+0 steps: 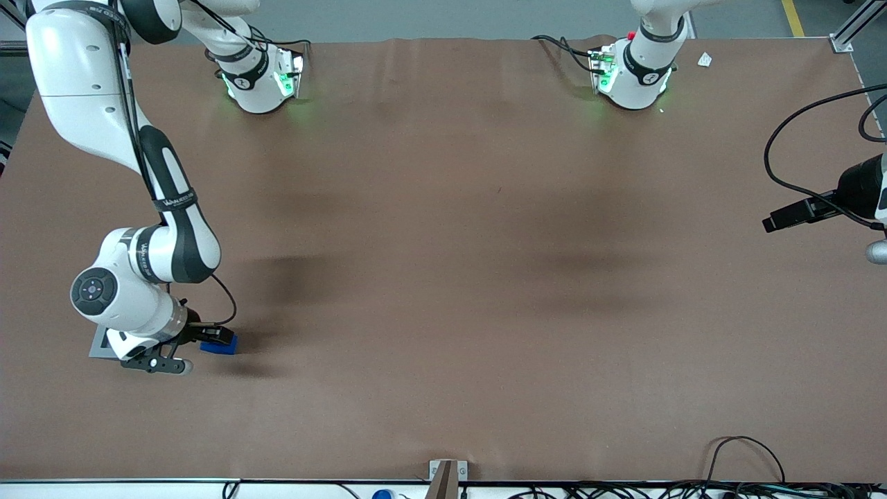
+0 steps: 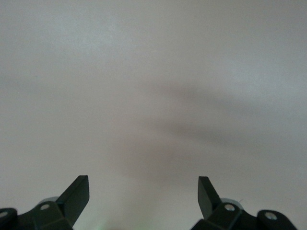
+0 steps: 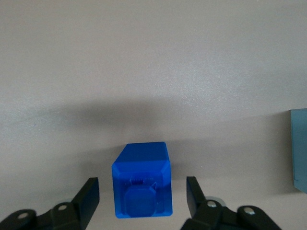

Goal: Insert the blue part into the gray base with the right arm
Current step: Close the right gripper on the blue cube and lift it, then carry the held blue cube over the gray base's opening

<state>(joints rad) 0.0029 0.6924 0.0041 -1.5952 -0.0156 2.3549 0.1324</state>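
Blue part [image 3: 142, 181] (bright, chamfered block, round boss on its near face) sits on table [image 1: 443, 277] between gripper's [image 3: 143, 197] spread, non-touching fingers [image 3: 89, 196].

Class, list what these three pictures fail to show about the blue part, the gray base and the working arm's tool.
- gray base: front view, mostly covered by the right arm; right wrist view, cut off by the picture edge, so its recess is unseen.
- blue part: front view, partly under the tool.
- Tool's open fingertips: front view, hidden.
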